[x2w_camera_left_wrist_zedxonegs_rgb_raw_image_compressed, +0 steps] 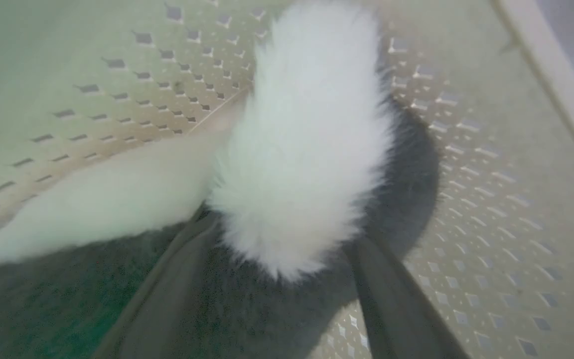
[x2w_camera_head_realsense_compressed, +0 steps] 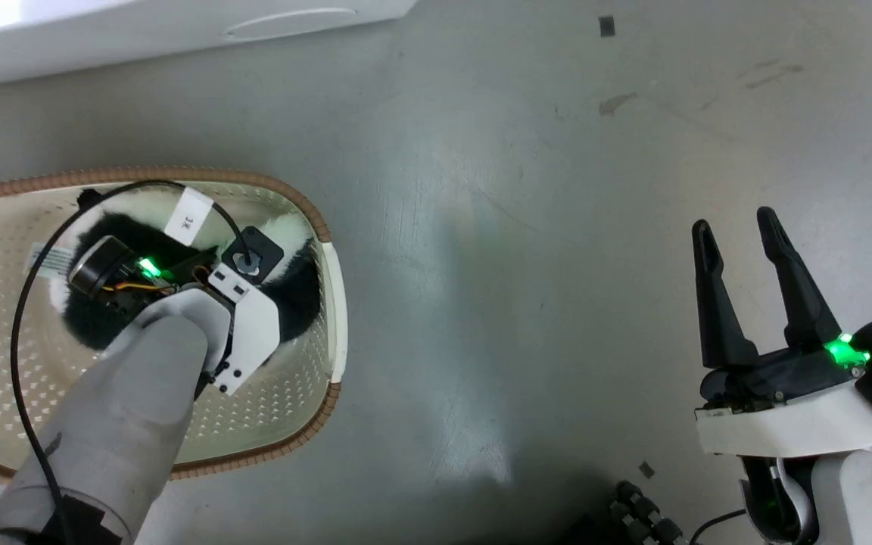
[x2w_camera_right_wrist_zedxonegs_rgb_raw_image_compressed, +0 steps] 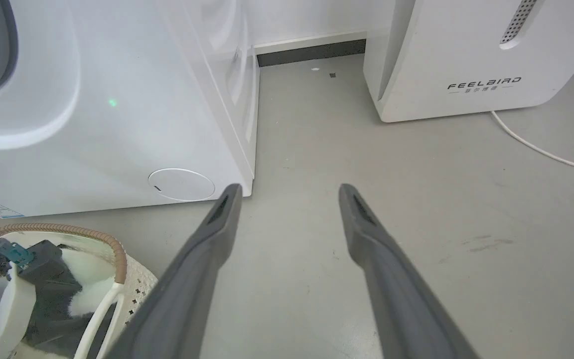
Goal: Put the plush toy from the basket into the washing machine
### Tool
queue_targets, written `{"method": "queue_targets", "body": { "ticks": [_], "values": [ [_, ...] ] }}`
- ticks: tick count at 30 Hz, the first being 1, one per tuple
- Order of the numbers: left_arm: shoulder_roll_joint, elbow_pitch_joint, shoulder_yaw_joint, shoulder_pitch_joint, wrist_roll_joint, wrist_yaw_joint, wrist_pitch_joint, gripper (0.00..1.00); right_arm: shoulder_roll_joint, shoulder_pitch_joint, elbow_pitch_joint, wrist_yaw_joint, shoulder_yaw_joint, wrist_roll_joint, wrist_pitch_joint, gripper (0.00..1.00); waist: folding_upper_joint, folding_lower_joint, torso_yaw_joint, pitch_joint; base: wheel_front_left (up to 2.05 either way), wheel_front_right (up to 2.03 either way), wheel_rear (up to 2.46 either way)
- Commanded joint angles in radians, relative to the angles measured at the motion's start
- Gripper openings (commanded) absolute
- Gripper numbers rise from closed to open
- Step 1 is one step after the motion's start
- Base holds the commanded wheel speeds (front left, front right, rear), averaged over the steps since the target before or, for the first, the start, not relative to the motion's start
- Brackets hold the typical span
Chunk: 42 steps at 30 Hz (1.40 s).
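Item: fluffy black-and-white plush toy (x2w_camera_left_wrist_zedxonegs_rgb_raw_image_compressed: 307,139), lying inside oval cream perforated basket (x2w_camera_head_realsense_compressed: 269,182). My left tool (x2w_camera_left_wrist_zedxonegs_rgb_raw_image_compressed: 287,239) straddles it, fingers apart, white tuft running toward 12 o'clock. I see my right tool (x2w_camera_head_realsense_compressed: 733,219), also apart, well off at 3 o'clock.

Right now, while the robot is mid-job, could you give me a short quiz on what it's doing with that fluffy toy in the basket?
1. True or false: the fluffy black and white plush toy lies inside the oval cream perforated plastic basket.
2. Fill in: the right gripper, over the grey floor, has its two long dark fingers ____.
3. Which gripper reaches into the basket? A: left gripper. B: right gripper. C: both.
Key: 1 true; 2 open; 3 A.
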Motion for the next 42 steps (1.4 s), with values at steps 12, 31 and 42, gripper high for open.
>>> {"method": "queue_targets", "body": {
  "ticks": [12, 31, 42],
  "values": [
    [0.01, 0.139, -0.077, -0.061, -0.062, -0.003, -0.047, 0.0, 0.0, -0.037, 0.006, -0.001, 0.003, 0.024, -0.03, 1.0, 0.0, -0.0001, -0.015, 0.025, 0.0, 0.0, 0.0],
    [-0.103, 0.085, 0.042, 0.194, -0.243, 0.022, -0.27, 0.0, 0.0, 0.064, 0.08, -0.001, -0.057, -0.073, -0.03, 1.0, 0.0, -0.0001, 0.099, -0.408, 0.0, 0.0, 0.0],
    [-0.086, -0.325, 0.183, 0.42, -0.278, 0.084, -0.274, 0.0, 0.0, 0.129, 0.103, -0.001, -0.076, -0.108, -0.03, 1.0, 0.0, -0.0001, 0.18, -0.598, 0.0, 0.0, 0.0]
  ]
}}
